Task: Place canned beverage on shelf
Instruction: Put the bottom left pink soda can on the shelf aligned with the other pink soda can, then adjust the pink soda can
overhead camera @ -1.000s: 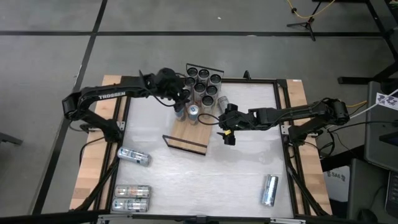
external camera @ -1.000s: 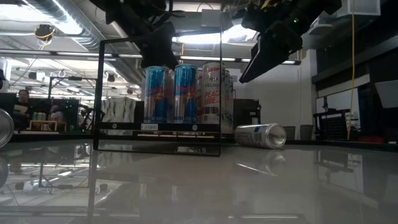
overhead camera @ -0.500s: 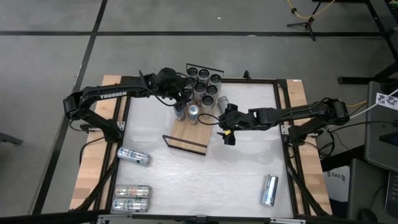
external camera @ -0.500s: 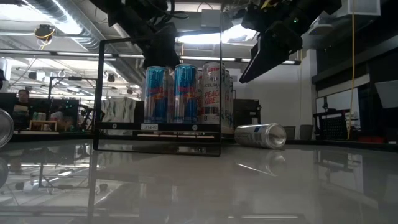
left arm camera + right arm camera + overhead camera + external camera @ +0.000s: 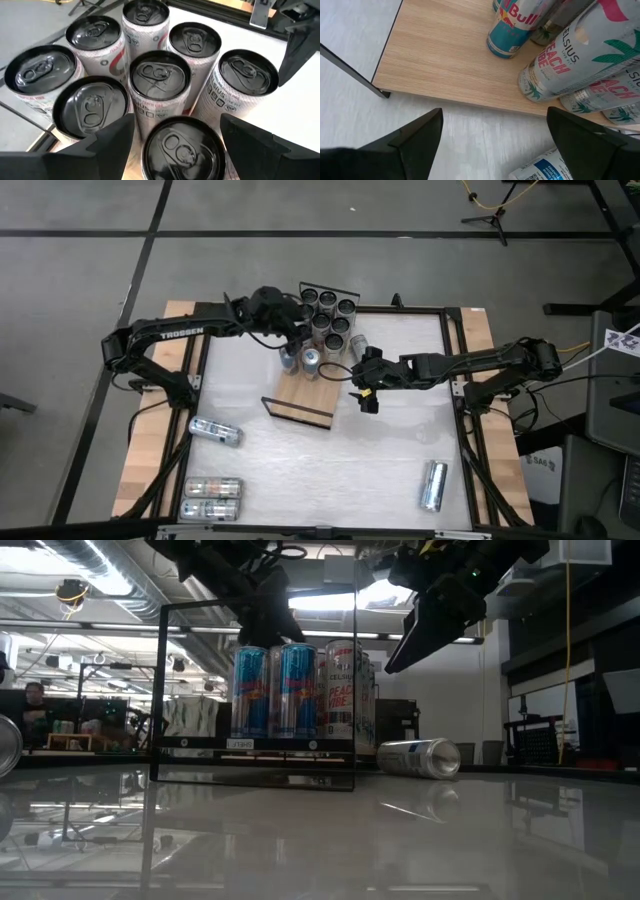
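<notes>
Lying on their sides at the near edge of the worktop are loose cans: a pair at the left corner, another can just beyond them and one at the right. Farther in, the shelf carries a cluster of upright cans on its far half, its near half bare. The right gripper hangs spread beside the shelf's right edge, while the left gripper hovers, fingers apart and gripping nothing, over an upright can just behind the nearest ones.
</notes>
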{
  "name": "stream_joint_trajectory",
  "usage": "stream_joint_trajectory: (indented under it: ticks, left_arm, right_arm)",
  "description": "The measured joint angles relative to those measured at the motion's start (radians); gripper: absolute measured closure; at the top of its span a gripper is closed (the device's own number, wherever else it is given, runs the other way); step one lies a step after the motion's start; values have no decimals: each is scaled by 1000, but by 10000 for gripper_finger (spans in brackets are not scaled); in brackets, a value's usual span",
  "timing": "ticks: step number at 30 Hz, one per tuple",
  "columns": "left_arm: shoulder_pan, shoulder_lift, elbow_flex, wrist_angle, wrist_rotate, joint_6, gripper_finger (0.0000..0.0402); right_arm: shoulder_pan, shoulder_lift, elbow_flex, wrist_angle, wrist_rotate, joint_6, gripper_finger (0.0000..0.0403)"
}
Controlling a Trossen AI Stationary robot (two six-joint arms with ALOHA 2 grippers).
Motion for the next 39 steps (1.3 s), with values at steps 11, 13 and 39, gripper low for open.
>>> stream_joint_trajectory:
  ticks: [11, 13, 39]
  left_arm:
    - [1, -77, 0, 3, -17, 0, 115]
    - [2, -106, 0, -7, -57, 0, 115]
    - [5, -5, -2, -326, -335, -51, 115]
  right_arm:
    - [0, 0, 0, 0, 0, 0, 52]
    - [0, 0, 0, 0, 0, 0, 52]
    - [0, 0, 0, 1, 0, 0, 52]
